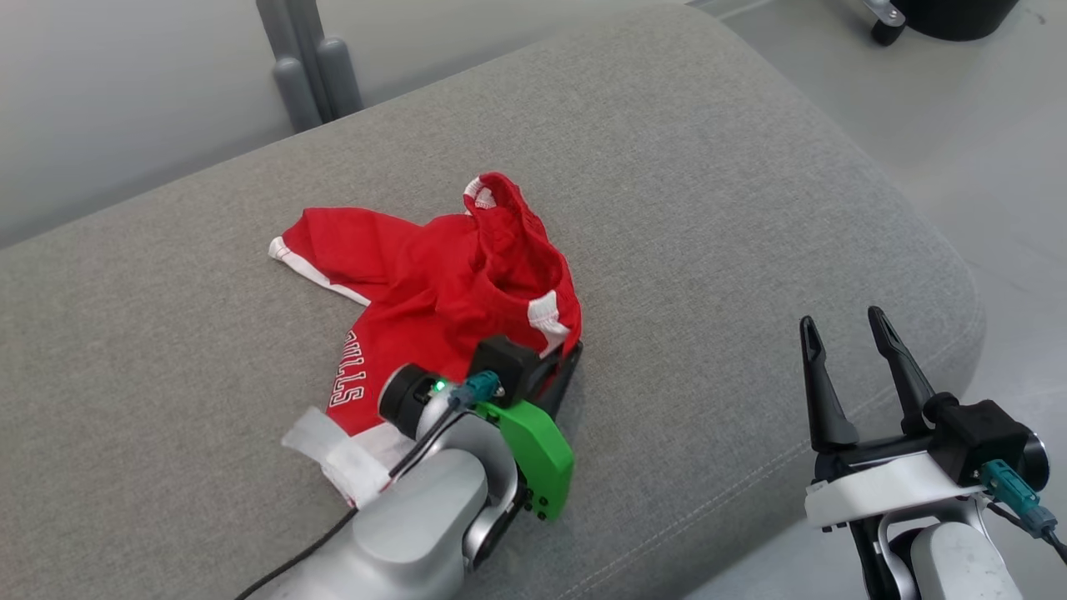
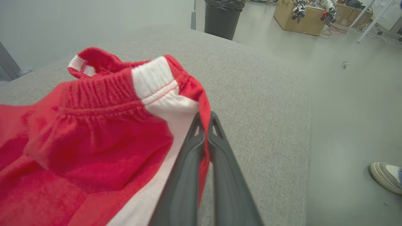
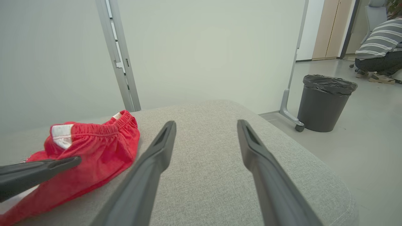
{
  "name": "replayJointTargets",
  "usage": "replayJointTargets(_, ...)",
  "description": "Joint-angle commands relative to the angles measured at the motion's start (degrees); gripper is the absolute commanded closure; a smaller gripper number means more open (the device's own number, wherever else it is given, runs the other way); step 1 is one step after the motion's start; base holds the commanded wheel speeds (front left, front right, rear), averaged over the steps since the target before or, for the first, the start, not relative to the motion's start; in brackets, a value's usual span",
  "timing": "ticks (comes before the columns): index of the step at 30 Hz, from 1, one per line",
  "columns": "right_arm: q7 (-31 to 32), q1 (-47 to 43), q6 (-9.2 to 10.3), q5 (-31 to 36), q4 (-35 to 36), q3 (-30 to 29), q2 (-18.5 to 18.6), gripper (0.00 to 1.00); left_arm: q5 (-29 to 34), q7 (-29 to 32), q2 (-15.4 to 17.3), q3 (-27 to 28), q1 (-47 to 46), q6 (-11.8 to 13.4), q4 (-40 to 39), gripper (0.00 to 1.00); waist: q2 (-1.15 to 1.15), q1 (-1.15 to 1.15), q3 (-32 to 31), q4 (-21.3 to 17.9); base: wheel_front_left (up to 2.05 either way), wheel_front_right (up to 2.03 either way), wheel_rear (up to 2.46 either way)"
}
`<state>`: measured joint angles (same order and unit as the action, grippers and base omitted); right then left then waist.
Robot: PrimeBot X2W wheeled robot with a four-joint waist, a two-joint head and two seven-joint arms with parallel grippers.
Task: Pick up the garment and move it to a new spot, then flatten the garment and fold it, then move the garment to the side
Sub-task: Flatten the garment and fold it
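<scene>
- Garment lay crumpled on the cushion, a broad grey upholstered top with rounded corners. The cloth sat left of centre in the head view, well clear of the far and right edges.
- Person in a striped top crouched on the floor, far off at the right of the right wrist view.
- Bin, dark with a black liner, stood on the floor beyond the cushion's far corner.
- Box, cardboard, stood on the floor in the far background of the left wrist view, with small items on top, too small to identify.
- Garment detail: red cloth with white trim. A gathered elastic waistband stood up in a loop on the far side. White lettering, legible as "ULLS", ran along the near-left part. A white band at the near edge lay partly under the left forearm.
- Left claw was clamped on the garment, fingertips pressed together with the red hem pinched between them. The grip was at the cloth's right edge, just beside a white side panel and low over the cushion.
- Right claw was spread wide and held nothing. It hung over the cushion's near right edge, well apart from the garment.
- Shoe, pale, rested on the floor at the right edge of the left wrist view.
</scene>
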<state>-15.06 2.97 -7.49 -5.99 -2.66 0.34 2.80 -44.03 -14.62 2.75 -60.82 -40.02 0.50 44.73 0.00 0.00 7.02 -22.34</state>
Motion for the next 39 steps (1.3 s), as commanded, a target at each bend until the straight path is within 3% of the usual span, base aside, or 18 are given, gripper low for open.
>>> replayJointTargets(1,-0.1,0.8,0.0,0.2,0.2,0.0,0.2,0.0,-1.2,0.3,0.3,-2.3,0.8,1.0,-0.3,1.0,0.0,0.0,0.4,-0.9,0.0,0.0,0.0)
replayJointTargets(2,-0.1,0.9,0.0,0.1,0.2,0.1,0.2,0.0,-1.9,0.3,0.3,-3.7,0.9,1.4,-0.5,1.0,0.0,0.0,0.5,-1.1,0.0,0.0,0.0)
replayJointTargets(3,-0.1,0.9,0.0,0.1,0.2,0.1,0.2,0.0,-2.3,0.5,0.3,-4.8,1.1,1.8,-0.7,0.79,0.0,0.0,0.5,-1.2,0.0,0.0,0.0)
replayJointTargets(5,-0.1,0.9,0.0,0.0,0.2,0.0,0.2,0.0,-3.7,0.5,0.3,-7.2,1.4,2.2,-1.1,0.0,0.0,0.0,0.6,-1.4,0.0,0.0,0.0)
replayJointTargets(11,-0.1,0.0,0.0,-0.1,0.1,-0.7,0.2,0.0,-6.5,-0.2,0.3,-10.6,1.5,3.1,-2.9,0.0,0.0,0.0,-0.2,0.9,0.0,0.0,0.0)
replayJointTargets(17,-0.1,-0.7,0.0,0.4,0.2,-1.3,0.2,0.0,-8.1,-0.6,0.3,-9.6,1.3,4.3,-4.7,0.0,0.0,0.0,-1.7,4.4,0.0,0.0,0.0)
replayJointTargets(27,-0.1,-2.7,0.0,0.8,-0.2,-1.7,0.2,0.0,-4.5,-0.5,1.6,2.9,6.0,5.8,0.5,0.0,0.0,0.0,-5.3,10.5,0.0,0.0,0.0)
replayJointTargets(33,-0.1,-3.3,0.0,0.9,-0.4,-1.7,0.2,0.0,-4.8,-0.5,1.9,8.2,9.8,4.6,4.8,0.0,0.0,0.0,-6.4,12.3,0.0,0.0,0.0)
replayJointTargets(39,-0.1,-3.4,0.0,1.1,-0.2,-1.4,0.2,0.0,-7.9,-0.3,0.9,9.2,11.2,0.7,10.3,0.0,0.0,0.0,-6.3,12.8,0.0,0.0,0.0)
